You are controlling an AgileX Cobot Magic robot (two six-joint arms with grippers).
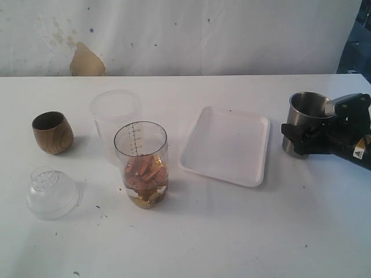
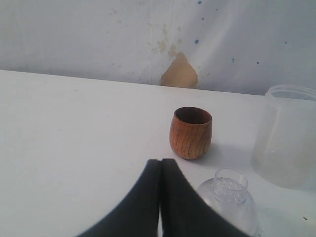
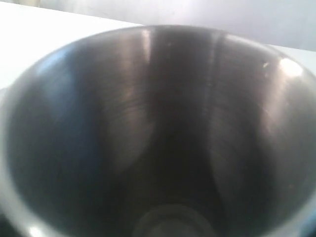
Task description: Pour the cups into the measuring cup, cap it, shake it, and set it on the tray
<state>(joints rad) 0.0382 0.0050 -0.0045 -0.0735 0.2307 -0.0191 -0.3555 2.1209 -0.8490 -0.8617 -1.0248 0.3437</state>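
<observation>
Standing upright, the steel tumbler [image 1: 301,114] opens upward.

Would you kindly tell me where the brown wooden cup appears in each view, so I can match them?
Exterior view: the wooden cup stands at the table far left, behind the clear domed lid.
Left wrist view: it stands just beyond the shut left gripper, near the lid.
Right wrist view: not in it; the steel tumbler fills the picture.
Shared landmark: the brown wall patch.
</observation>
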